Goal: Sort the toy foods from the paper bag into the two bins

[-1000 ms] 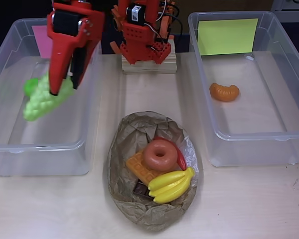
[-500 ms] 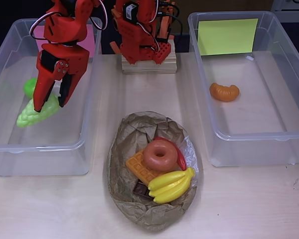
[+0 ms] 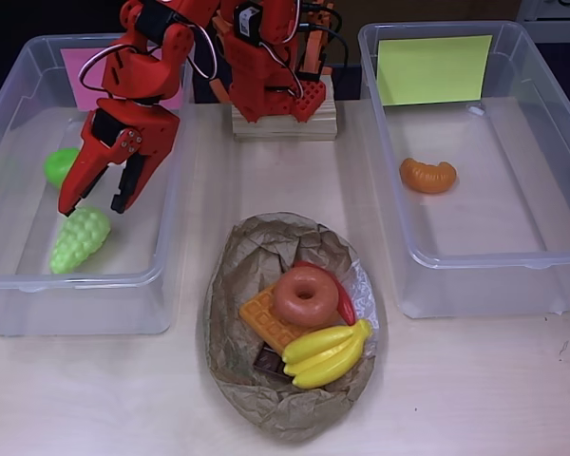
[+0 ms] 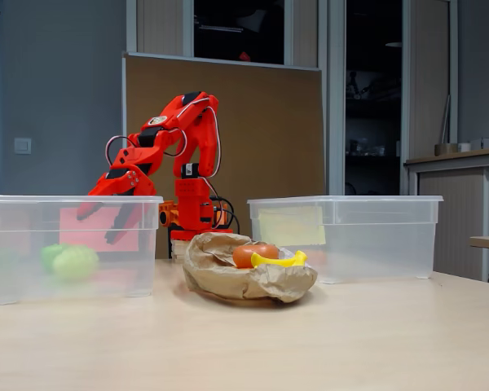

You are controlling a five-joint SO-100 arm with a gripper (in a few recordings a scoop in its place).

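The red gripper (image 3: pixel 97 201) hangs inside the left-hand bin (image 3: pixel 9 285) of the overhead view, the one with the pink card (image 3: pixel 76 71); its jaws stand spread apart with nothing between them, and the pale-green grapes (image 3: pixel 80 239) lie loose on the bin floor just below the fingertips, with the green apple (image 3: pixel 61 166) near them toward the back wall.

The step in hand looks like clearing out of this bin to fetch the next piece; done well, that means lifting the open jaws straight up above the rim before swinging across (the right-hand wall of the tub sits between the gripper and the bag), so that neither the rim nor the grapes gets knocked; then coming down over the paper bag (image 3: pixel 256 380) at the piece lying uppermost, which I judge to be the brown donut (image 3: pixel 305 295), since it rests on the waffle and partly covers the chili.

Counted: two clear bins, the other one (image 3: pixel 551 256) carrying a yellow-green card (image 3: pixel 431 68); two toys in the pink-card bin (grapes and apple); one in the other, the orange croissant (image 3: pixel 427 176); five in the bag, namely the donut, the orange waffle (image 3: pixel 263 319), the red chili (image 3: pixel 343 297), one bunch of yellow bananas (image 3: pixel 328 353) and the dark chocolate bar (image 3: pixel 270 361), of which just a corner shows under the bananas; eight toys in all, three sorted and five left.
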